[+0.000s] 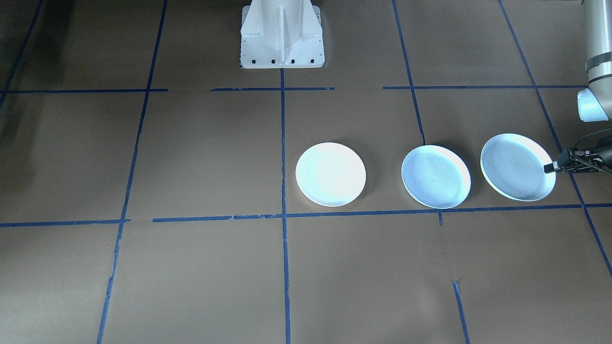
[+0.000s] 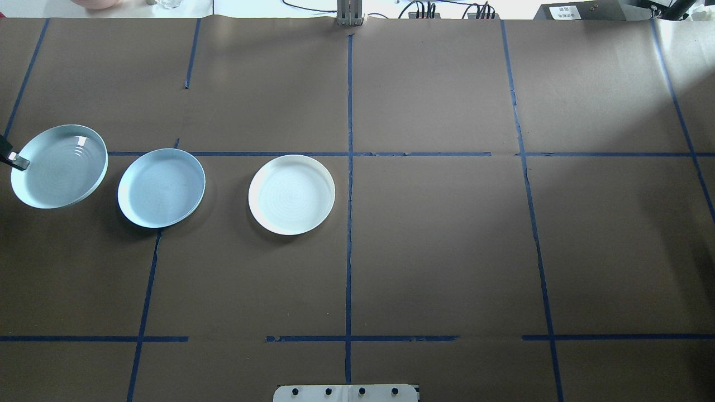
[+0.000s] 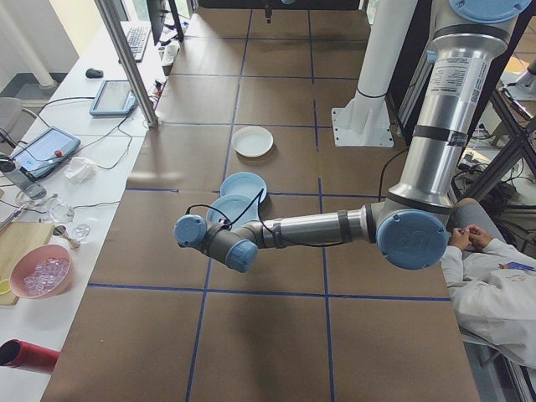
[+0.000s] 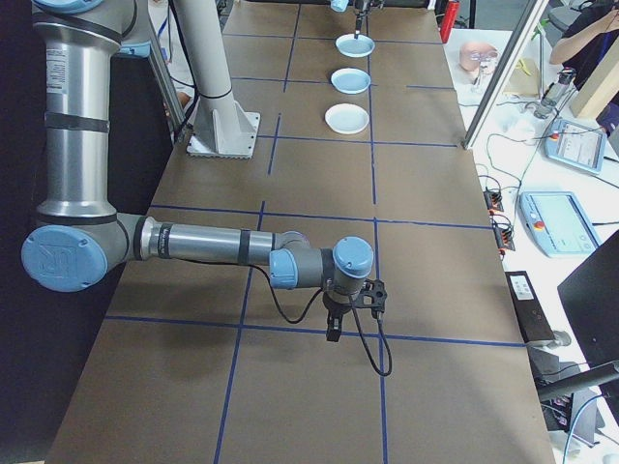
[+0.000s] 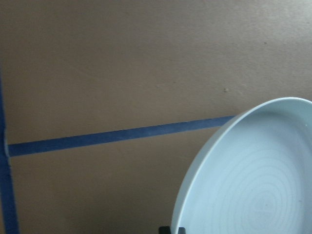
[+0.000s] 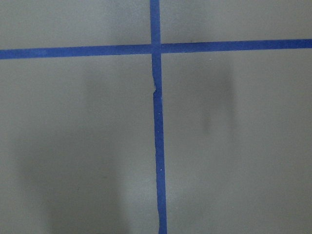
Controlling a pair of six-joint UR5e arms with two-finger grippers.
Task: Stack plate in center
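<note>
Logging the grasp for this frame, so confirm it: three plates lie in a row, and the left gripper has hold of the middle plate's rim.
Wrong in one respect. The left gripper is at the rim of the end plate, the one tilted up at the row's end on the robot's left, not the middle plate. The overhead view shows it. Three plates in a row is right, the white plate being the third.

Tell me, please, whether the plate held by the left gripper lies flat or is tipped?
Tipped. The held plate shows its side wall in the overhead view, its edge pinched by the left gripper.
</note>
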